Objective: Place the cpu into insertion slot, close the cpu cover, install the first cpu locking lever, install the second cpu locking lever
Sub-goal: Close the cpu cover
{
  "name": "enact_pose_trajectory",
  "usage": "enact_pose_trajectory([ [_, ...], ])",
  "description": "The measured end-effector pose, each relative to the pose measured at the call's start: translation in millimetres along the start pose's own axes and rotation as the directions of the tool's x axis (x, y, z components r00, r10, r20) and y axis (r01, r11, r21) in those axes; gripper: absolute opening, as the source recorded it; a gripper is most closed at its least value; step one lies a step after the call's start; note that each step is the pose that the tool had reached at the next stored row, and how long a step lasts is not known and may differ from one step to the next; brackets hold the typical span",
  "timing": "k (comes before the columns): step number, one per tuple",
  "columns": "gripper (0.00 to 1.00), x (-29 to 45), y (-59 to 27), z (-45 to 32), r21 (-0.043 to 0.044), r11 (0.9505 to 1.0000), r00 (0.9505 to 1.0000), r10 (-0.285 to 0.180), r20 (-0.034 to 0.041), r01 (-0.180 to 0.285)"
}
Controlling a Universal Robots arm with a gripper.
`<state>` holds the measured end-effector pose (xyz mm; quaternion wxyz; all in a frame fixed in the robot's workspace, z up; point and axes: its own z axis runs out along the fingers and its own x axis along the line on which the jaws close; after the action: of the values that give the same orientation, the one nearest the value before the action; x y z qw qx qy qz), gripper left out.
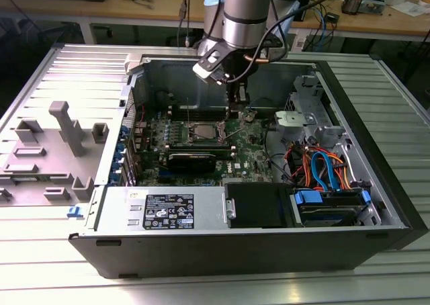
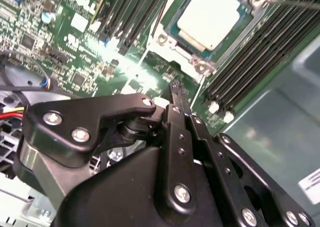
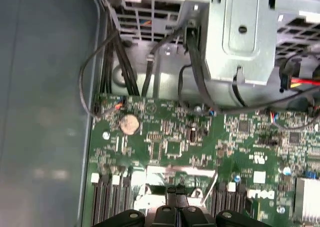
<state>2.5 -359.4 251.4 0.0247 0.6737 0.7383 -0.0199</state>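
Note:
The cpu [image 2: 210, 17] lies in the insertion slot [image 2: 172, 41] with its silver-grey top showing; in the exterior view the cpu [image 1: 201, 132] sits mid-board. My gripper [image 2: 177, 89] hangs just beside the socket's corner, its black fingers pressed together with nothing between them. In the first wrist view a shiny silvery plate, the cpu cover [image 3: 172, 176], stands right ahead of the gripper [image 3: 176, 208]; its tilt is unclear. A thin locking lever [image 2: 295, 3] pokes out by the socket's far corner. In the exterior view the gripper [image 1: 238, 105] is low over the board, on the socket's right.
Long black memory slots [image 2: 250, 52] flank the socket. A black graphics card [image 1: 191, 160] lies in front of it, and a power supply [image 1: 161, 211] fills the case front. A metal drive cage [image 1: 302, 120] and coloured cables [image 1: 319, 167] crowd the exterior view's right.

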Motion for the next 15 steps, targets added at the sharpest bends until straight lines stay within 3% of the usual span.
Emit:
enact_pose_trajectory([
  [2, 0.11, -0.4, 4.0, -0.8, 0.0017, 1.0000, 1.0000, 0.000, 0.0003, 0.000],
  [5, 0.11, -1.4, 8.5, -9.7, 0.0049, 1.0000, 1.0000, 0.000, 0.0017, 0.000],
  [7, 0.11, -1.7, 10.1, -11.5, 0.0058, 1.0000, 1.0000, 0.000, 0.0025, 0.000],
  [13, 0.11, -3.5, 29.4, -12.4, 0.0127, 0.9999, 1.0000, -0.001, 0.0039, 0.001],
  [15, 0.11, -4.3, 38.2, -12.3, 0.0190, 0.9998, 1.0000, -0.001, 0.0035, 0.001],
])
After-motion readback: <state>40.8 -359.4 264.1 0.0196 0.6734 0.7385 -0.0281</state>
